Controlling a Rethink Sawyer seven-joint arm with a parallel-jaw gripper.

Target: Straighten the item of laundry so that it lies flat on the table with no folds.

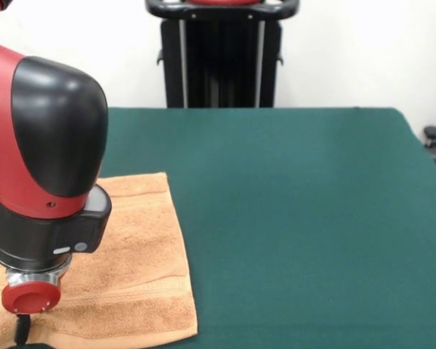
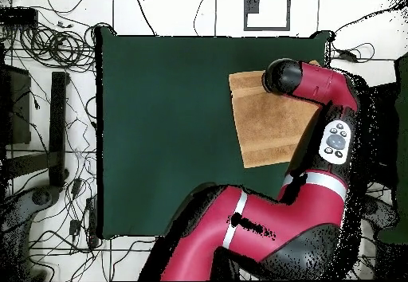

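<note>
**Front view: towel largely flat, inspection incomplete**

Towel (image 1: 138, 262) lies at one side of the table (image 1: 291, 218), its visible part smooth, border bands straight, no folds seen. The arm (image 1: 51, 145) covers the remainder, so full flatness is unconfirmed. The gripper's state cannot be told. Judged near completion, pending a clear look at the hidden portion.

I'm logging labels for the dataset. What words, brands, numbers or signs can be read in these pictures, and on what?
None can be read.
The arm carries a grey button panel; its marks are too small to read.
The towel and the table bear no text.
</note>
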